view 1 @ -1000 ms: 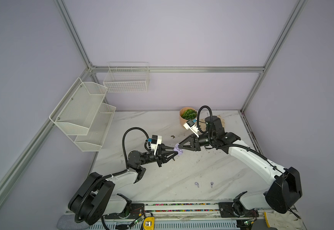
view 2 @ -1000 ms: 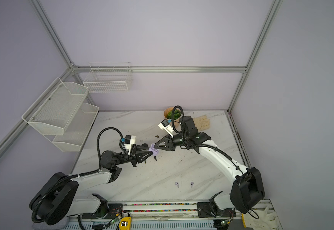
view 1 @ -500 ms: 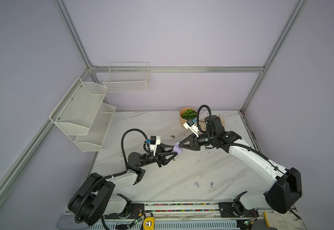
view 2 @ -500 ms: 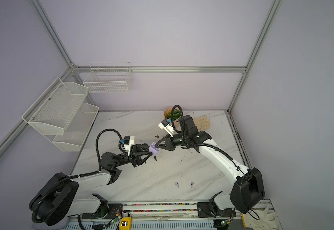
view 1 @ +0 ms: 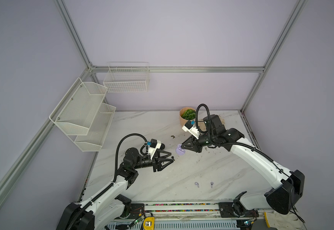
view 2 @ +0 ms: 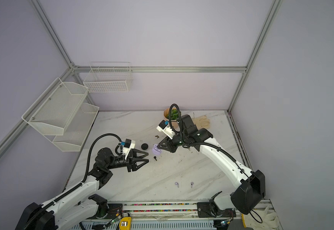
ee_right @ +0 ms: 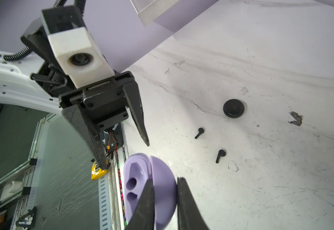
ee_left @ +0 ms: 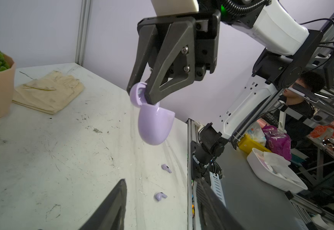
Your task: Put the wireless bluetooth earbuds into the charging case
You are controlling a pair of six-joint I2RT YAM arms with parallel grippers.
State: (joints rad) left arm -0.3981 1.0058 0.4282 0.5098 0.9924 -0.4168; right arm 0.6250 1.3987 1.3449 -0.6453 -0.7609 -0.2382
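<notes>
Right hand (view 1: 182, 148) clamps open lilac case (ee_left: 154, 127) by domed half, aloft over counter (view 1: 162, 189). Left hand (view 2: 148, 157) released, empty, just beside. Lilac buds (ee_left: 166, 168) lie near front edge. Best next: set case sockets-up, then fetch buds.

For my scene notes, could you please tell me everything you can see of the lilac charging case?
The lilac charging case is a smooth, glossy, plastic-looking clamshell, rounded like an egg and hinged open. One half shows two empty wells; the other is a plain dome. It hangs in the air above the marble table, touching only the right gripper, whose fingers pinch the domed half.
</notes>
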